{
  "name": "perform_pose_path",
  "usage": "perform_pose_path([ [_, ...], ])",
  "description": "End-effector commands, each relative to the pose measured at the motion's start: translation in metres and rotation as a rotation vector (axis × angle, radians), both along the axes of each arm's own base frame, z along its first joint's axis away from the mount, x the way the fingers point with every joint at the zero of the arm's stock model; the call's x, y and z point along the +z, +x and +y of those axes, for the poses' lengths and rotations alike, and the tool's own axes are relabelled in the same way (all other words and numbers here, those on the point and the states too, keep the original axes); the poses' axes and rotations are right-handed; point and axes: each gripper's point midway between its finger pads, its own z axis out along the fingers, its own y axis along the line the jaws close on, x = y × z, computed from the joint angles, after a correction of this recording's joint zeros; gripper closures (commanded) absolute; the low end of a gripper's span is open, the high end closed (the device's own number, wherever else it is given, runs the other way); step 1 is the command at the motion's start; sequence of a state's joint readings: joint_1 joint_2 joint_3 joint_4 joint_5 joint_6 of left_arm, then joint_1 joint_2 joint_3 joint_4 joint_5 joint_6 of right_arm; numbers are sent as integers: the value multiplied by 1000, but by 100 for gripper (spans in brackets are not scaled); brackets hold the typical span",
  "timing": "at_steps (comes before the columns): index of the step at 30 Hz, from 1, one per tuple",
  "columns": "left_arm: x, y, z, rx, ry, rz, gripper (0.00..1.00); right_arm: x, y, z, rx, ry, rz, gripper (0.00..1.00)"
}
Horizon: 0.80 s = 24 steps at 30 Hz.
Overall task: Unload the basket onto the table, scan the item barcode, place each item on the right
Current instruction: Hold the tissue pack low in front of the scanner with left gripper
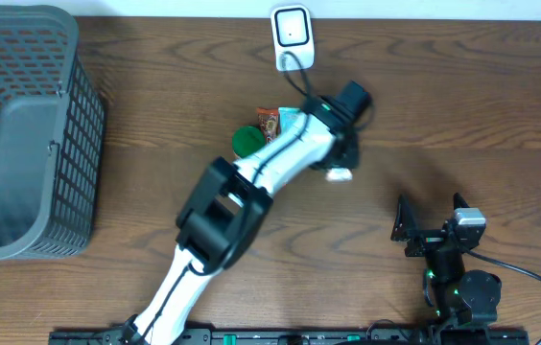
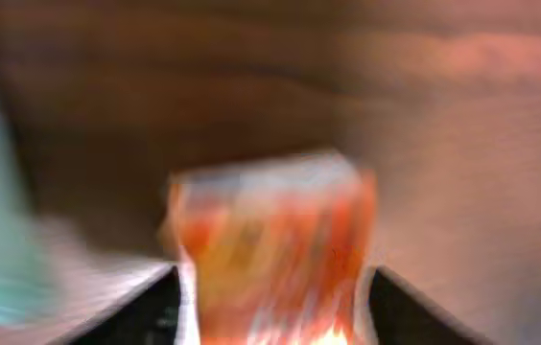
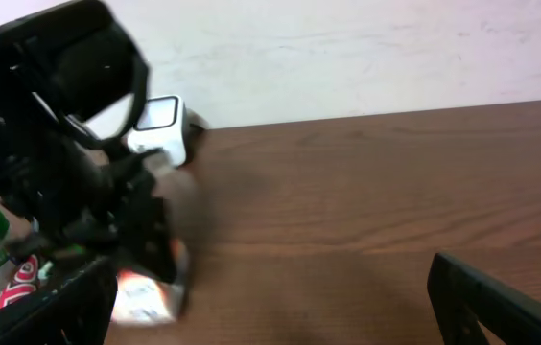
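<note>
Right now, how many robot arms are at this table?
2. The left arm, mostly white, reaches up the middle toward the scanner. The right arm, black, sits folded at the near right edge. None looks hidden.

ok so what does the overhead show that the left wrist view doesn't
Only the overhead: the grey basket, the white scanner, a green lid and the right arm. Only the left wrist: a blurred close-up of an orange and white packet between its fingers. Both: the brown wooden table.
</note>
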<state>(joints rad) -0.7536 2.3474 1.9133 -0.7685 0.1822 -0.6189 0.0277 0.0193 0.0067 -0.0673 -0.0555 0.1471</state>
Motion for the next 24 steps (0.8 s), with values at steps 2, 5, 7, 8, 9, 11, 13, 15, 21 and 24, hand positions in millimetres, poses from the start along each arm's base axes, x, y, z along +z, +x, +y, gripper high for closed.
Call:
perform_pose_path([
  [2, -7, -4, 0, -54, 106, -86, 13, -1, 0, 2, 10, -10, 3, 1],
  [5, -7, -6, 1, -74, 118, -89, 8, -1, 0, 2, 10, -10, 3, 1],
  [7, -7, -5, 3, -75, 121, -88, 7, -1, 0, 2, 10, -10, 3, 1],
  [8, -6, -4, 4, -74, 121, -87, 7, -1, 0, 2, 10, -10, 3, 1],
  [9, -5, -3, 5, -73, 121, -88, 7, -1, 0, 2, 10, -10, 3, 1],
  [11, -2, -2, 5, -71, 120, -90, 7, -1, 0, 2, 10, -10, 3, 1],
  [13, 2, -2, 6, -71, 116, -93, 7, -1, 0, 2, 10, -10, 3, 1],
  [15, 7, -1, 5, -77, 110, -103, 7, -1, 0, 2, 10, -10, 3, 1],
  [21, 30, 2, 2, -72, 76, -138, 19, -1, 0, 2, 10, -10, 3, 1],
  [24, 34, 5, -1, -70, 60, -155, 47, -1, 0, 2, 10, -10, 3, 1],
])
